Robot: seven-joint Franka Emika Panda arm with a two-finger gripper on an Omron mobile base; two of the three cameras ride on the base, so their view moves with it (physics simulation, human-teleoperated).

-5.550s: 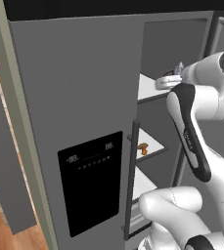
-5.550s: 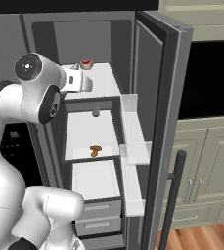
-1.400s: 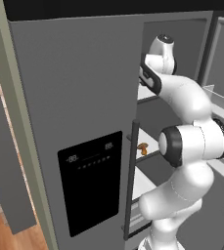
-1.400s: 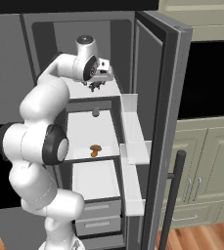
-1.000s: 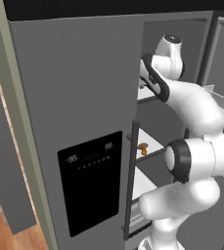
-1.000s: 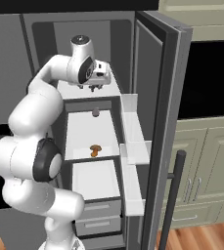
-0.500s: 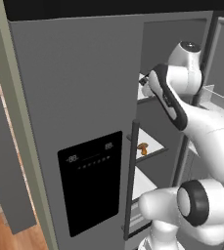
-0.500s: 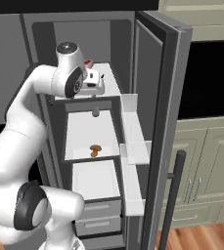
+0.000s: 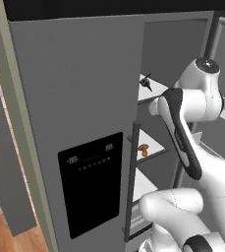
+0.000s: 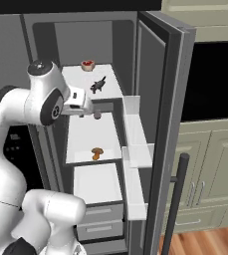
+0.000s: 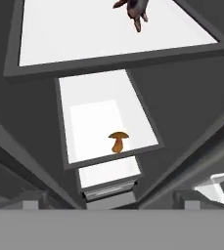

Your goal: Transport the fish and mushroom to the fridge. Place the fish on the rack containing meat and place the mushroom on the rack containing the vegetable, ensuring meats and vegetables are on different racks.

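fridge [image 10: 150,74] right door swung wide, front access open, fish [image 10: 98,84] and red item [image 10: 87,65] occupy top shelf, mushroom [image 10: 97,153] on lower shelf front, door bins [image 10: 135,149] narrow right side

- Upper white shelf [image 10: 80,79]: the fish [image 10: 98,84] and a piece of red meat [image 10: 87,65].
- Lower shelf [image 10: 85,137], beneath the fingers: the mushroom [image 10: 97,153].

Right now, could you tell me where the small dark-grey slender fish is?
The small dark-grey slender fish lies on the white top shelf of the open grey metal fridge, in front of a small red-topped item at the back.
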